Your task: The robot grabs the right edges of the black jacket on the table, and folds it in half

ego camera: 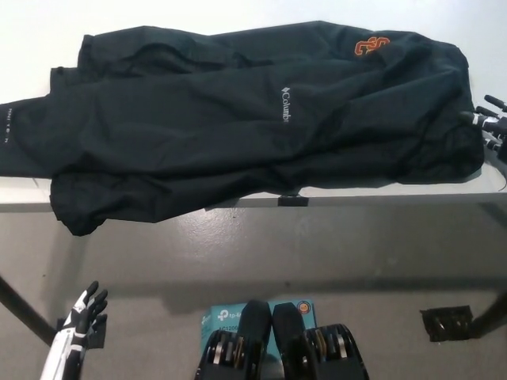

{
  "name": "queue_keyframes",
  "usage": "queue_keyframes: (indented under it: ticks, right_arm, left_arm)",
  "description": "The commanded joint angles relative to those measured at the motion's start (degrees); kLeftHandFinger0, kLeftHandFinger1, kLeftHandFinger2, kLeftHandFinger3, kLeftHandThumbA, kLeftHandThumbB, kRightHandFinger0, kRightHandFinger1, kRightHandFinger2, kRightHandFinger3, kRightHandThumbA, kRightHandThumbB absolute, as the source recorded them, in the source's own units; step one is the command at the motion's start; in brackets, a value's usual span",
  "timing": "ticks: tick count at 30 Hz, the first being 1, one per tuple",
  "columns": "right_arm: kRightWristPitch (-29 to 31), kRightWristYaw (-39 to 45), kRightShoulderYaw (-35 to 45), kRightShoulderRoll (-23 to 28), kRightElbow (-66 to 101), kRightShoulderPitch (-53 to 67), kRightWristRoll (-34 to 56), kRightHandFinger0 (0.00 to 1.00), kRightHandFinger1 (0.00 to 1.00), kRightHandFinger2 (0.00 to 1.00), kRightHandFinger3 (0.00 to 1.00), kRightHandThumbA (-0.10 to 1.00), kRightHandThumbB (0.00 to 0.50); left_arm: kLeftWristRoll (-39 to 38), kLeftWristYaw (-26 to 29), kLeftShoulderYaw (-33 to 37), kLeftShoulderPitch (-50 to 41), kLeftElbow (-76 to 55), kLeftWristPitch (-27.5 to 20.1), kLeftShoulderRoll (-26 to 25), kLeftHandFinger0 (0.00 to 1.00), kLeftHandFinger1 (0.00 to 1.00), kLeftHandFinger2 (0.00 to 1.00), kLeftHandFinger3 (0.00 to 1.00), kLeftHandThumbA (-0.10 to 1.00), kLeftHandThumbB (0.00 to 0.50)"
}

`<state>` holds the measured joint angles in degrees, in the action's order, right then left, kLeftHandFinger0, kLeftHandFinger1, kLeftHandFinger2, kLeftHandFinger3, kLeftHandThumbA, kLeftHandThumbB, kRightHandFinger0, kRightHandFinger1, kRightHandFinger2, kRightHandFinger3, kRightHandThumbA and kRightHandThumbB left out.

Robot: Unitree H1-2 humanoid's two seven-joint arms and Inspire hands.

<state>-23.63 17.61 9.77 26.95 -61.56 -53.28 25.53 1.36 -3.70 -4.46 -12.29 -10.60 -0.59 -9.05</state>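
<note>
Black jacket (238, 119) lies spread across the white table (198, 16), its lower left hem draped over the near table edge. My right hand (491, 123) is just beside the jacket's right edge, fingers apart, holding nothing. My left hand (79, 321) rests well below the jacket's left corner, fingers spread, empty.

"Columbia" on black jacket (238, 119)
</note>
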Motion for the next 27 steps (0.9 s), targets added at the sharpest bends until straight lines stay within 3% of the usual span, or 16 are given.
queue_keyframes:
  ticks: [1,4,7,11,16,27]
  right_arm:
    - [1.1,6.2,-1.4,1.6,-3.9,-4.1,-2.4,1.0,1.0,1.0,1.0,1.0,0.391]
    - [2.6,6.7,-3.0,2.1,-5.6,-4.4,-4.3,1.0,1.0,1.0,1.0,1.0,0.381]
    - [3.5,7.1,-3.1,2.6,-6.8,-4.6,-4.7,1.0,1.0,1.0,1.0,1.0,0.429]
    - [3.3,8.7,-1.1,2.9,-7.3,-5.2,-3.0,1.0,1.0,1.0,1.0,1.0,0.426]
    - [1.0,8.7,1.2,2.5,-6.7,-6.8,-1.5,1.0,1.0,1.0,1.0,1.0,0.418]
    - [-3.3,10.4,6.9,0.8,-7.5,-11.5,1.3,1.0,1.0,1.0,1.0,1.0,0.482]
  left_arm:
    - [-0.3,0.2,-0.7,0.0,-2.7,-1.0,-0.8,1.0,1.0,1.0,1.0,1.0,0.088]
    - [-1.0,-0.1,-0.9,0.3,-2.7,-1.1,-0.8,1.0,1.0,1.0,1.0,1.0,0.091]
    - [-1.0,-0.1,-0.9,0.4,-2.9,-1.2,-0.9,1.0,1.0,1.0,1.0,1.0,0.091]
    - [-1.1,-0.2,-0.9,0.4,-2.9,-1.0,-1.0,1.0,1.0,1.0,1.0,1.0,0.121]
    - [0.3,0.0,-0.7,0.4,-3.0,-1.0,-1.3,1.0,1.0,1.0,1.0,1.0,0.119]
    - [0.8,0.1,-0.6,1.0,-2.8,-1.6,-1.6,1.0,1.0,1.0,1.0,1.0,0.108]
